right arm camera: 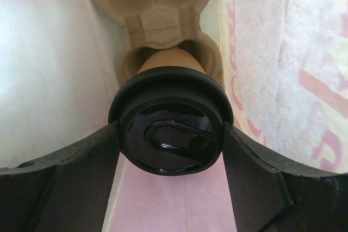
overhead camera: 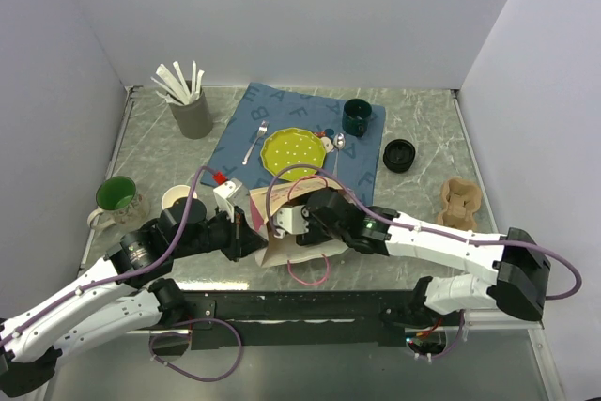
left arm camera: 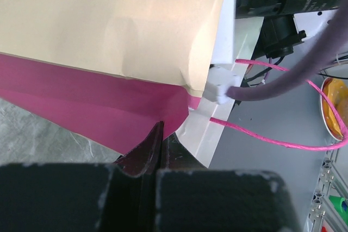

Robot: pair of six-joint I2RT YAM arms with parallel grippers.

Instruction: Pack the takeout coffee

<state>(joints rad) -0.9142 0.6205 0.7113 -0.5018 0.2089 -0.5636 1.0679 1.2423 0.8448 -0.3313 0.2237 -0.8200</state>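
The takeout coffee (right arm camera: 171, 134), a tan paper cup with a round black lid, sits in one socket of a moulded cardboard carrier (right arm camera: 157, 4) inside the paper bag (overhead camera: 274, 206). In the right wrist view my right gripper (right arm camera: 171, 148) reaches into the bag, and its black fingers (right arm camera: 81, 172) press both sides of the lid. From above, the cup is hidden by the bag and the right arm. My left gripper (left arm camera: 159, 134) is shut on the pink edge of the paper bag (left arm camera: 125, 36) at its left side (overhead camera: 252, 232).
A blue cloth (overhead camera: 235, 129) at the back carries a yellow plate (overhead camera: 293, 152) and a dark green mug (overhead camera: 357, 116). A loose black lid (overhead camera: 399, 154) and a spare cardboard carrier (overhead camera: 460, 202) lie right. Left are a beige cup (overhead camera: 177, 199), a green-lined mug (overhead camera: 117, 197) and a grey stick holder (overhead camera: 191, 115).
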